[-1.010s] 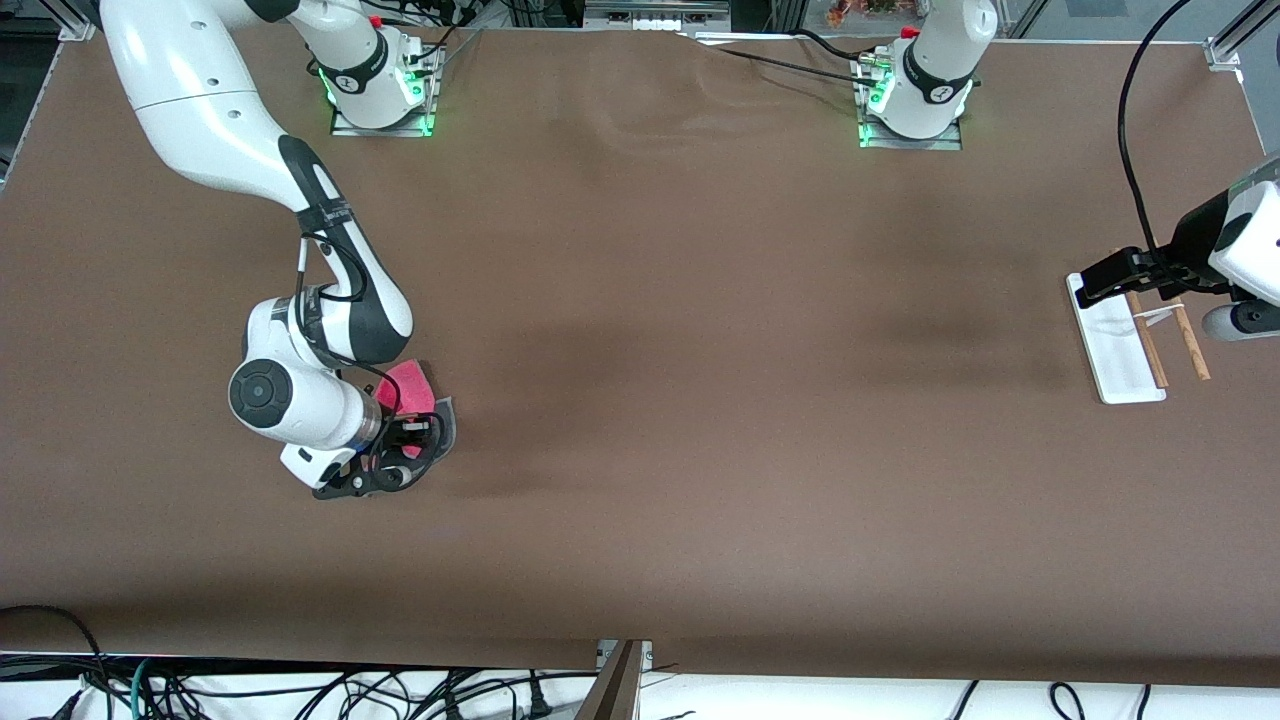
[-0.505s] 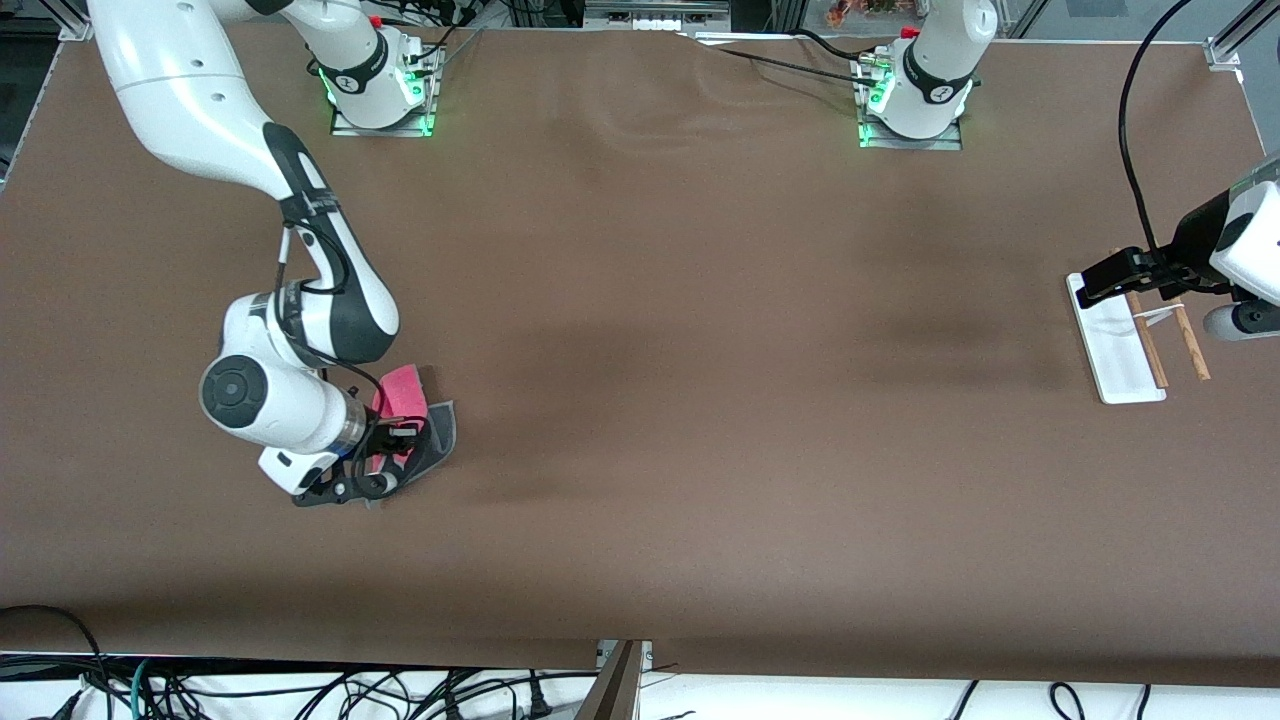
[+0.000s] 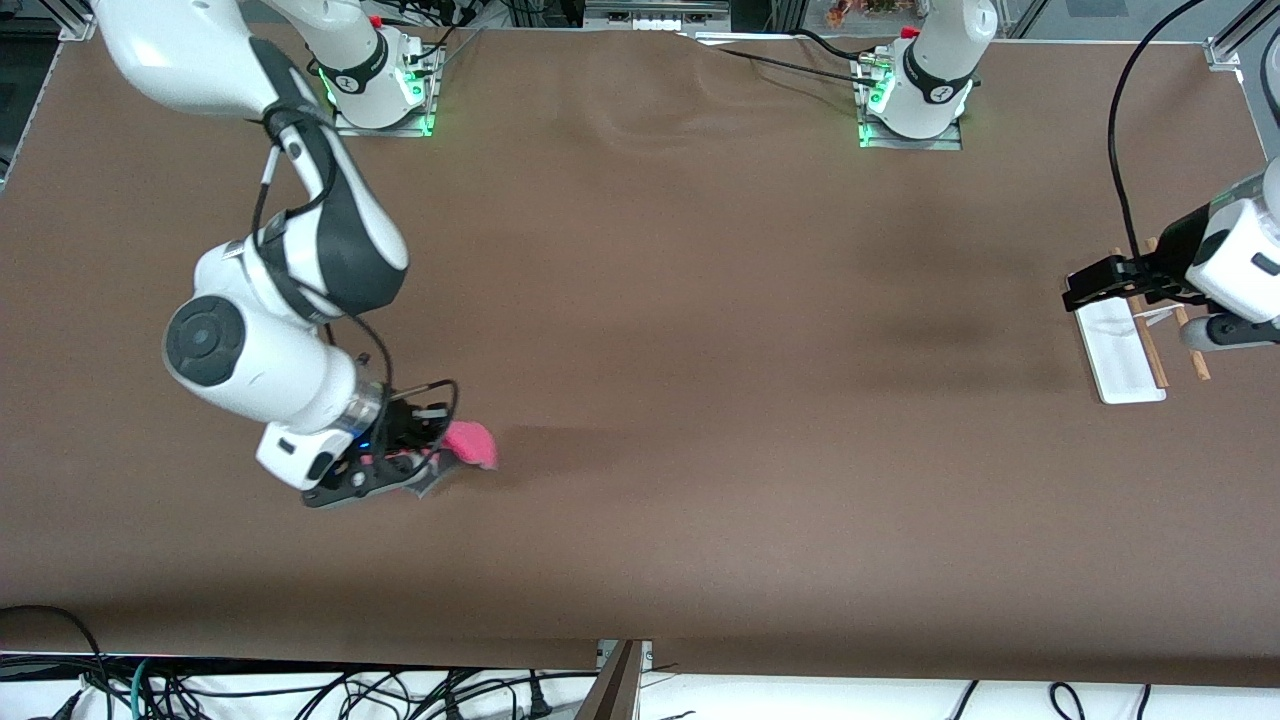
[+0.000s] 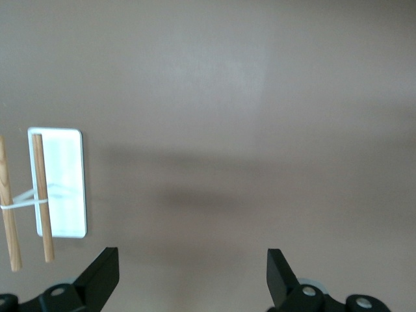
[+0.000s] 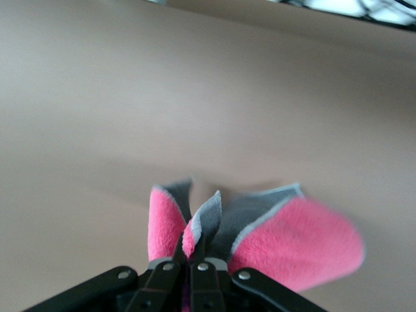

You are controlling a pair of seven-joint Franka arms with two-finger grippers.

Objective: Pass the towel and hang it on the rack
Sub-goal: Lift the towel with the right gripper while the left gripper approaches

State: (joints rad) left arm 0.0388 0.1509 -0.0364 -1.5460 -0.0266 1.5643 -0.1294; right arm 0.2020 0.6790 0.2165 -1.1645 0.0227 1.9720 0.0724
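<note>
both grippers are up over the table: the right gripper (image 3: 425,462) pinches the towel (image 3: 470,444) tight, the cloth dangling over the right arm's end. the left gripper (image 4: 192,276) hangs spread wide over the rack (image 3: 1125,345), which stands at the left arm's end.

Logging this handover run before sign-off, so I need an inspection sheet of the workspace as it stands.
Surface: brown table cover, slightly rippled between the arm bases.
Job's things: towel pinched and bunched, pink and grey sides showing; rack at the left arm's end of the table, nothing hung on it.
Clutter: nothing seen.
Grippers: right hand shut on the towel; left hand open, waiting over the table beside the rack.
Cables: black cable running to the left arm.
Surroundings: loose cables below the table edge.
</note>
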